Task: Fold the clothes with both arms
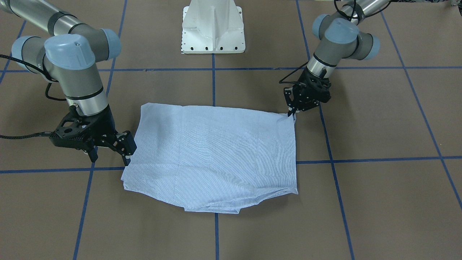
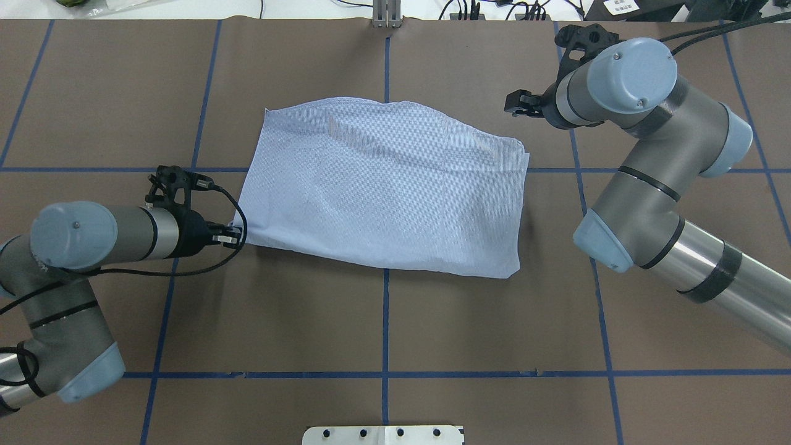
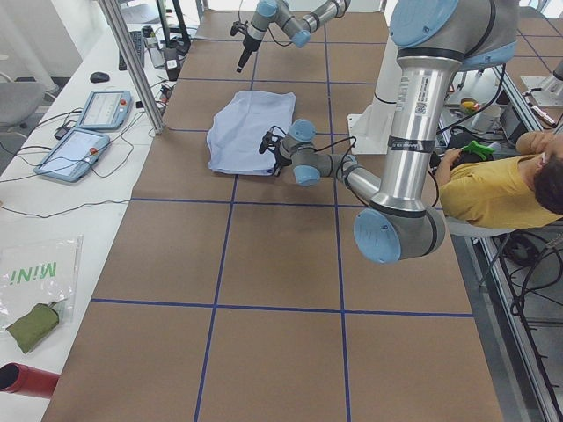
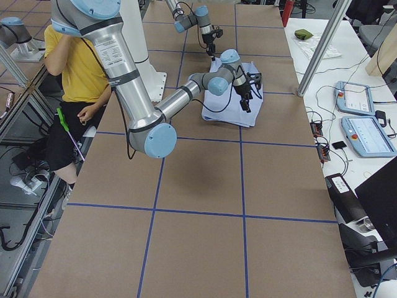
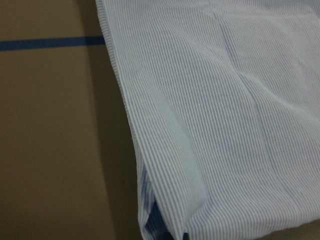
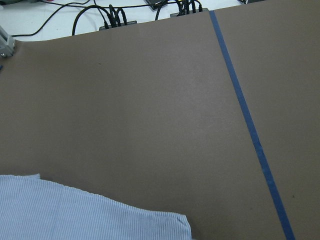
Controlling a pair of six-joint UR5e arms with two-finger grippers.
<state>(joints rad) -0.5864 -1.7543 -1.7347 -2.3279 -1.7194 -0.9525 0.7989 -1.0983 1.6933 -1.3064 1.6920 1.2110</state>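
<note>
Light blue fine-striped folded shirt [image 2: 383, 191] lies flat mid-counter, across centre blue tape line [image 2: 385, 321], well off every edge of brown paper-covered counter [image 2: 278, 321]. Black two-finger left claw [image 2: 233, 235] sits low at shirt's near-left corner, pinching that corner; layers lift a bit there in left wrist view. Black two-finger right claw [image 1: 110, 159] is spread, hovering just beside shirt's far-right corner. Grey-silver left arm [image 2: 93, 235] and grey-silver right arm [image 2: 649, 191] flank shirt. White metal pedestal base [image 1: 213, 32] at near edge, apart from shirt. Black cables [image 6: 112, 17] along far edge. White bench beyond holds blue-grey tablet-like pendant [image 3: 104, 109] and green pouch [image 3: 31, 325]. Person in yellow top [image 3: 484, 189] sits behind robot. Broad brown paper shows all round shirt.
</note>
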